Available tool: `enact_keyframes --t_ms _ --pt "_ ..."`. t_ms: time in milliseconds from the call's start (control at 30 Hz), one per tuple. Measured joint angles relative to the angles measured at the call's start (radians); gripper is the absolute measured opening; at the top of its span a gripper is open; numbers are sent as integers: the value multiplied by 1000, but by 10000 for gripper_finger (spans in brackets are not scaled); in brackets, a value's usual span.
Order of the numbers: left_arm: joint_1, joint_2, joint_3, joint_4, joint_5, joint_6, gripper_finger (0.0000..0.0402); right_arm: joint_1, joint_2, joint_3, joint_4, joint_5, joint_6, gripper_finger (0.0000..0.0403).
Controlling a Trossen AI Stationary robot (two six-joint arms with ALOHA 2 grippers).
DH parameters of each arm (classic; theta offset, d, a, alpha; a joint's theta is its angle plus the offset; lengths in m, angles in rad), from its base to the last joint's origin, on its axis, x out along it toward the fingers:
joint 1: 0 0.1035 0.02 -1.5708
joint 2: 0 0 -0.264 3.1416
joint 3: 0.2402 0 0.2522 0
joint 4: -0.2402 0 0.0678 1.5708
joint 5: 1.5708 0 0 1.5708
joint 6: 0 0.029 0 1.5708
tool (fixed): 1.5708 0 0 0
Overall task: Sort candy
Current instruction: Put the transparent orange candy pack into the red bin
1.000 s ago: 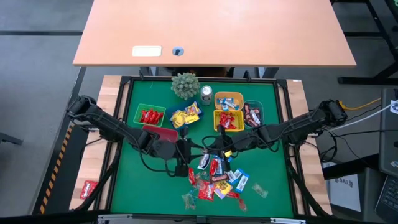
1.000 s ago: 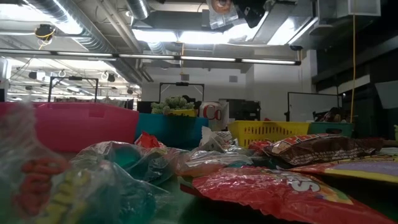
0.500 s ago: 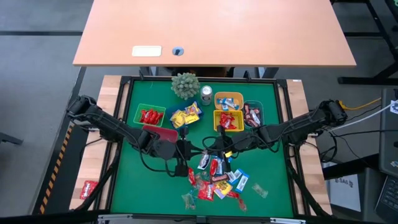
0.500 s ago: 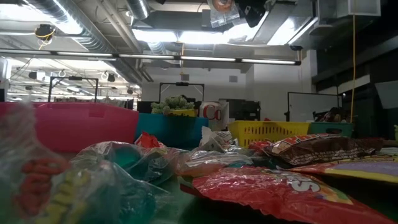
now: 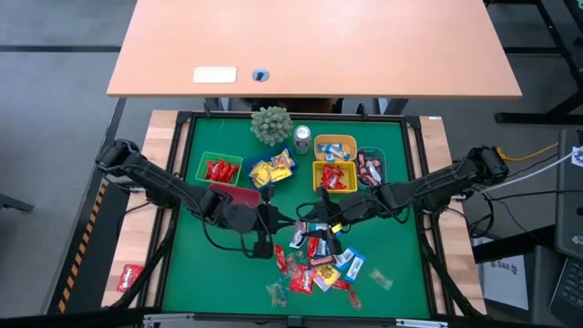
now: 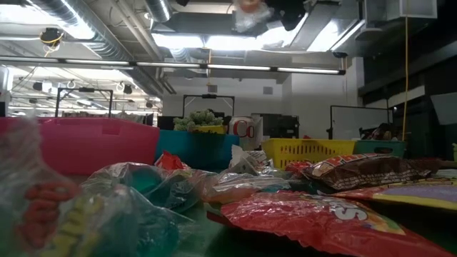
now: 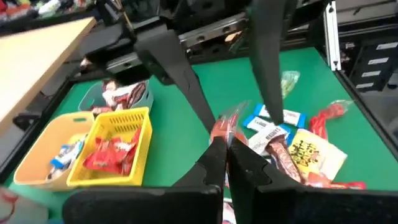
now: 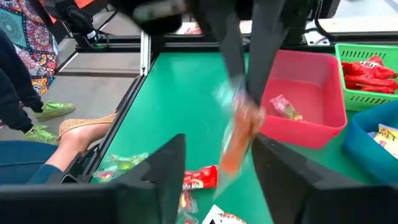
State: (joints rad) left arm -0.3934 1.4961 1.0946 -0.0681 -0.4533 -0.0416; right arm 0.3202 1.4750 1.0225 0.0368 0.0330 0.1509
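Left hand (image 7: 226,144) clamped on candy (image 7: 222,129)

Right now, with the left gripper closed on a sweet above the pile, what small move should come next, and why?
Probably the left gripper should lift the orange candy away toward the pink bin. Its fingers are shut on the wrapper, the right gripper stands open and apart from it, and the pink bin already holds a similar clear-wrapped sweet.
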Motion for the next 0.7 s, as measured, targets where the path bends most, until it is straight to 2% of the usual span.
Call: enact_keyframes --t_ms 133,267,367,500,700 --pt "1 -69 0 -184 2 -120 0 0 0 0 -44 -1 -1 223" --pt "-3 -142 0 -429 26 -285 0 0 0 0 -109 -1 0 241" --pt "-5 -192 0 -616 72 -409 0 0 0 0 -151 0 0 243" --pt "-9 -224 0 -812 85 -545 0 0 0 0 -207 0 0 241" --pt "-10 -229 0 -1006 92 -655 0 0 0 0 -298 2 -20 241"
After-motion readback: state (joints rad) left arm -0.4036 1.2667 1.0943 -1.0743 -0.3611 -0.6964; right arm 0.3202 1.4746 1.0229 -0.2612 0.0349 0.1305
